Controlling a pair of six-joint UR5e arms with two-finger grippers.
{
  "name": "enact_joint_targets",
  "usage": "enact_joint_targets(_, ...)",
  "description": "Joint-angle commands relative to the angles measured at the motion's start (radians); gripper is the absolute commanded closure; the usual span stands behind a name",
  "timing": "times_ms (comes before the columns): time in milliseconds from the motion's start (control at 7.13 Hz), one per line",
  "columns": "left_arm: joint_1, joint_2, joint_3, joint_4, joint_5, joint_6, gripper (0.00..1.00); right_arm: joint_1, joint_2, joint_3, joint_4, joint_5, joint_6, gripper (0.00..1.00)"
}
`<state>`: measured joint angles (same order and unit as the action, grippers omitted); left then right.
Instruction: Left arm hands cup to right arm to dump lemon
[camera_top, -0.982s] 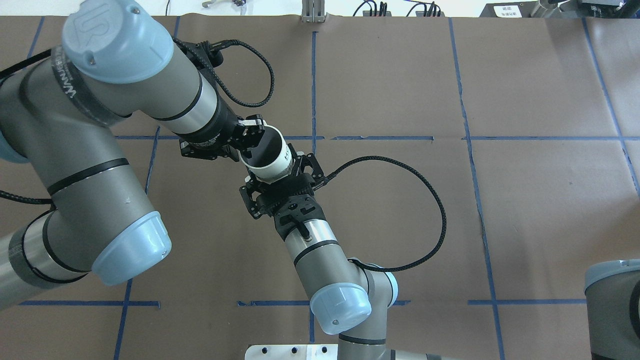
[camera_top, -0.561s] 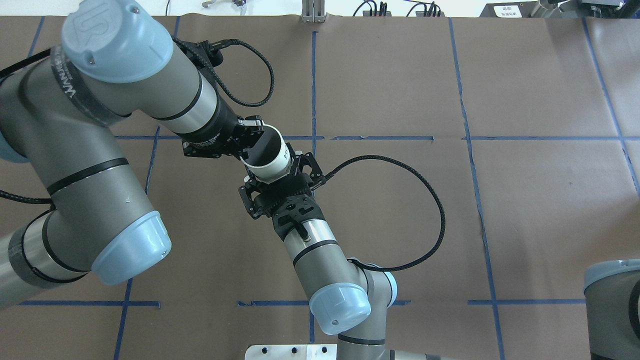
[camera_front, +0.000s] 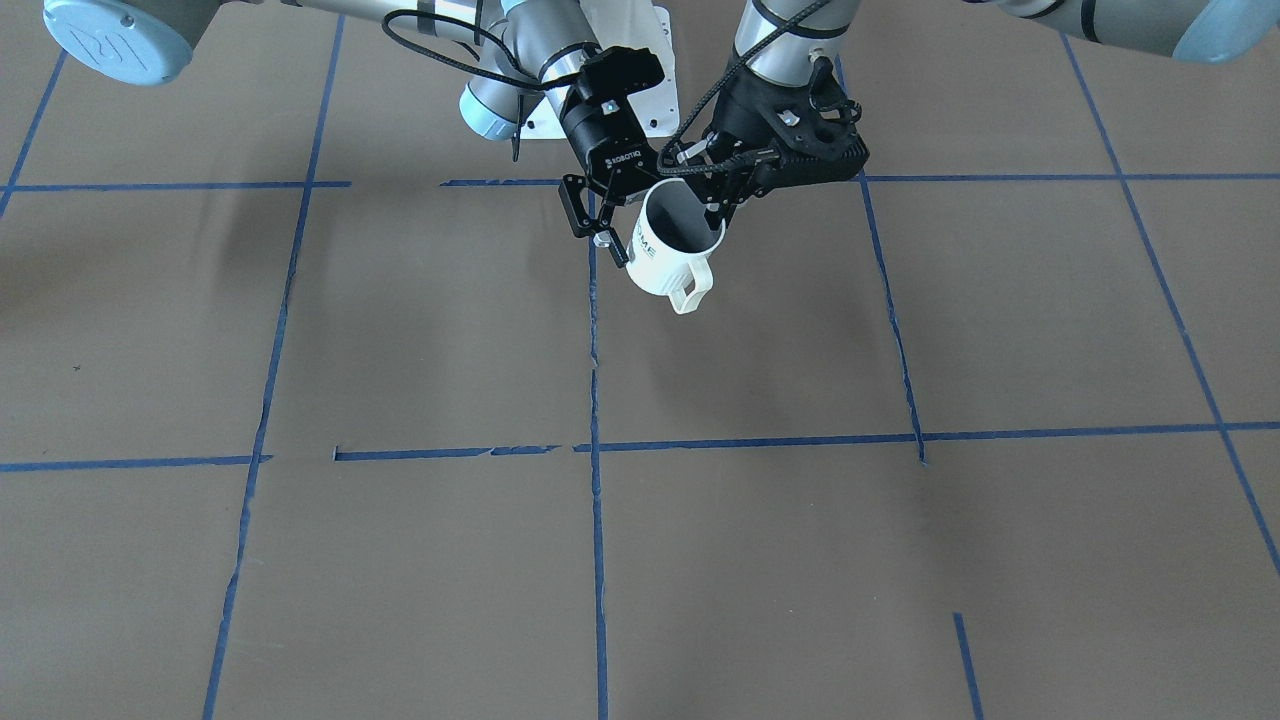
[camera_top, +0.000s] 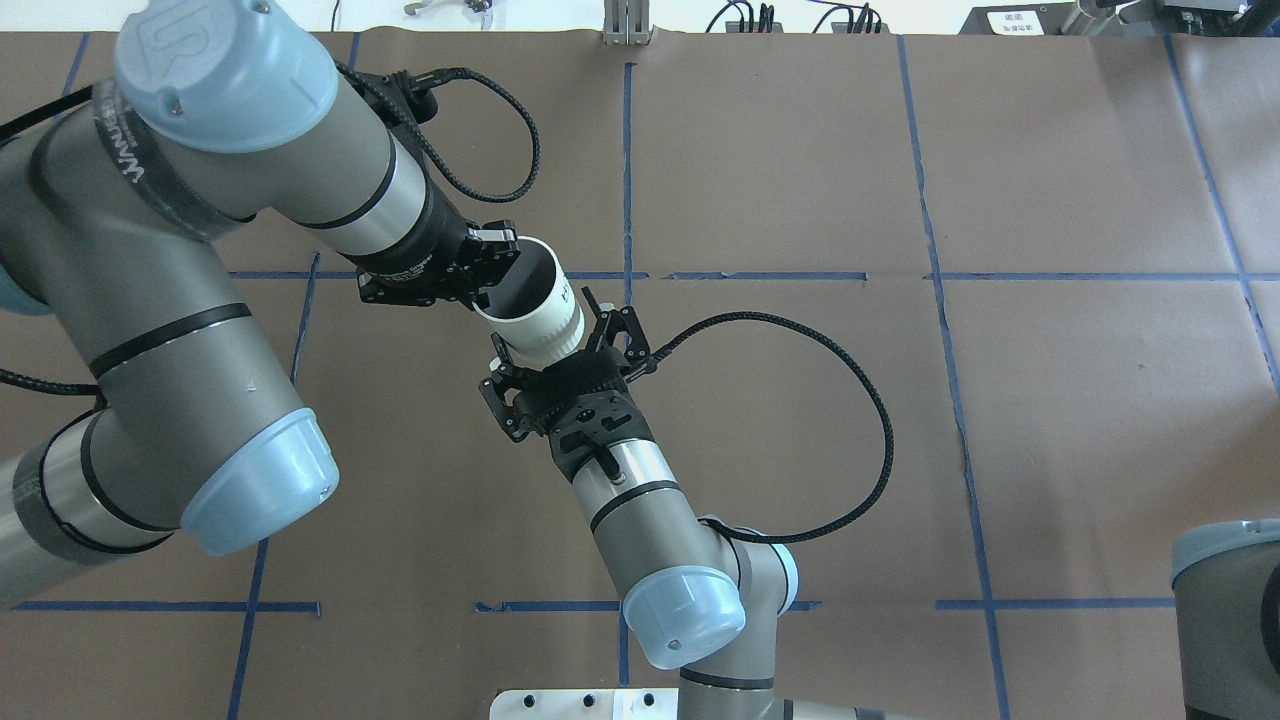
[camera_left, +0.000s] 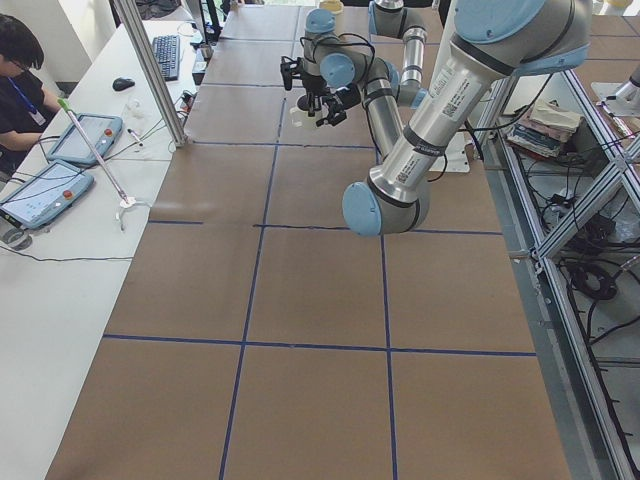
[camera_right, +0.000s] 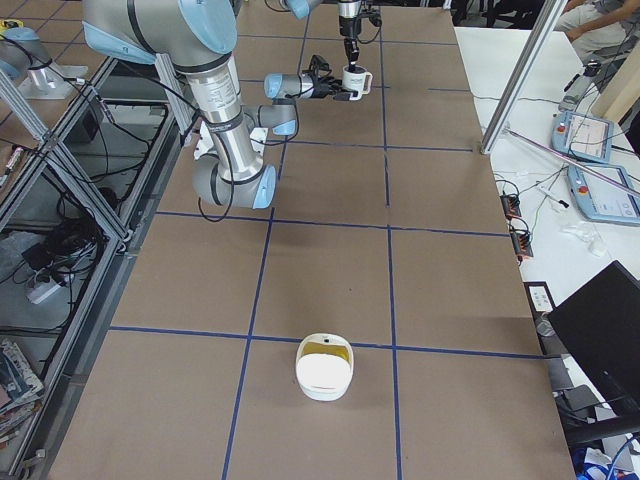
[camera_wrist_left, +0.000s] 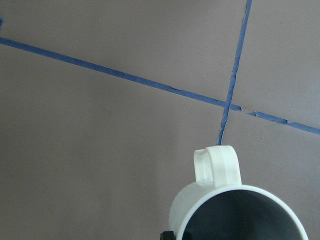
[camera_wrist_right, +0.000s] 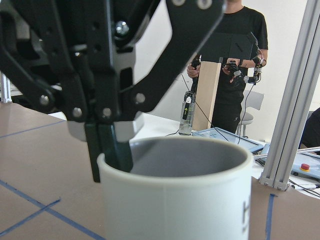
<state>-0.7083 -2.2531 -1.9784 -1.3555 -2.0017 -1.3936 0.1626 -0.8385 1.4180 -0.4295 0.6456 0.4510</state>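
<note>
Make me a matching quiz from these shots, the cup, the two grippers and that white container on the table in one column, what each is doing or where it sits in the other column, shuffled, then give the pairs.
Column one
1. cup
2. left gripper
3. right gripper
4. white container

Column two
A. fingers on either side of the cup's body
B. sits on the table, far from both arms
C. mouth up, between the two grippers
D. pinches the cup's rim, one finger inside

Pairs: 1-C, 2-D, 3-A, 4-B
</note>
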Motion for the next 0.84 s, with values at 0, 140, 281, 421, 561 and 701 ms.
enact_joint_targets(0, -0.064, -0.019, 0.076, -0.013, -0.002, 0.051, 1.0, -0.002, -0.005, -0.001, -0.002, -0.001, -0.003, 0.0)
enact_joint_targets(140, -0.12, -0.023, 0.113, -0.011, -0.003, 0.091, 1.0, -0.023, -0.001, -0.001, -0.003, -0.004, -0.005, 0.0)
enact_joint_targets(281, -0.182, -0.026, 0.159, -0.011, -0.006, 0.181, 1.0, -0.023, -0.004, -0.001, -0.002, -0.004, -0.005, 0.0)
enact_joint_targets(421, -0.247, -0.014, 0.176, -0.007, -0.058, 0.285, 1.0, -0.023, -0.001, 0.002, 0.008, -0.004, 0.008, 0.0)
enact_joint_targets(561, -0.29, 0.045, 0.165, -0.011, -0.095, 0.386, 1.0, -0.003, 0.007, 0.04, 0.011, 0.005, 0.014, 0.01)
enact_joint_targets(701, -0.315, 0.087, 0.153, -0.011, -0.097, 0.485, 1.0, 0.036, 0.01, 0.045, -0.032, 0.018, 0.032, 0.0)
